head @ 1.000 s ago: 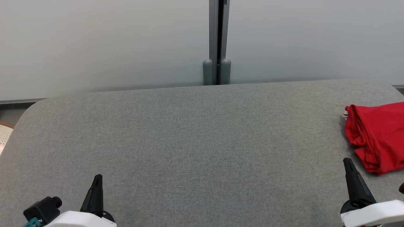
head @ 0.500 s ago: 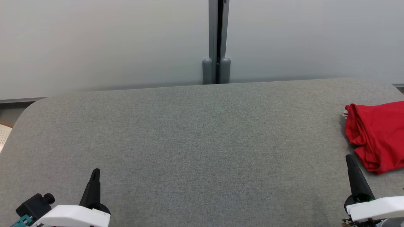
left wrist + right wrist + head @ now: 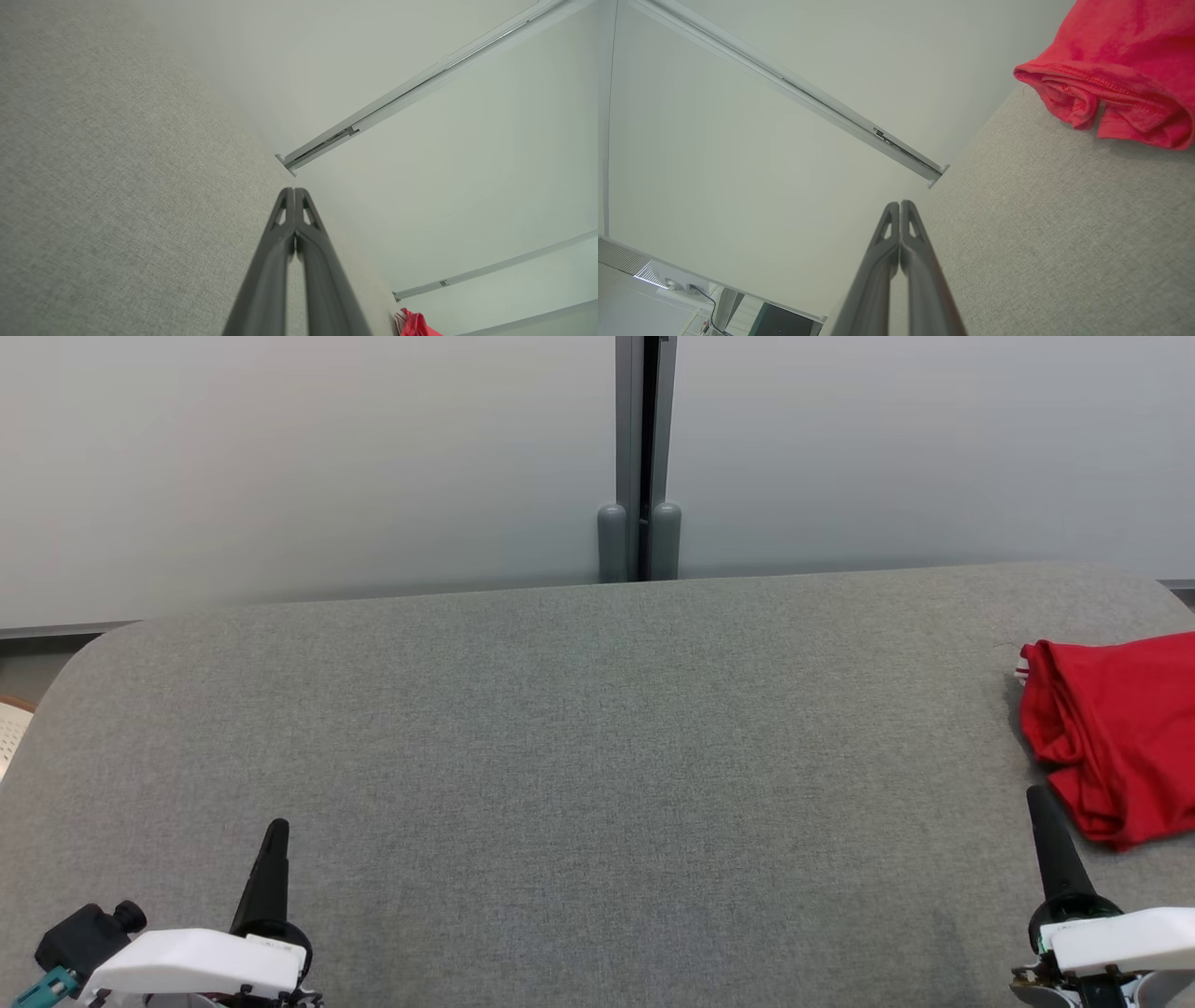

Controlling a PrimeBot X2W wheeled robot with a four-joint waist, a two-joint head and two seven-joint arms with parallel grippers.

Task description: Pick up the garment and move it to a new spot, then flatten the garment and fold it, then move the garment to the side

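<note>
Head view: a wide grey fabric-covered counter (image 3: pixel 579 756) stands before a pale partition wall (image 3: pixel 308 467), with the robot's two hands low at the near edge. The left hand (image 3: pixel 274 845) and the right hand (image 3: pixel 1044 817) each point away from the robot, and both have their two dark fingers pressed together, pinching nothing; each wrist view shows the fingertips meeting in a closed point. The garment (image 3: pixel 1116 733), a bright red folded bundle, lies on the counter just ahead of the right hand and slightly to its outer side, near but not touching its fingertips, and partly cut off by the picture's edge. It lies well apart from the left hand, far off to that hand's right. The right arm is clearly the nearer one for the pickup. The bundle appears to stretch roughly fore and aft from the right hand, though its full shape is hidden. A small white tag at its far corner is too small to read; no other writing shows.
</note>
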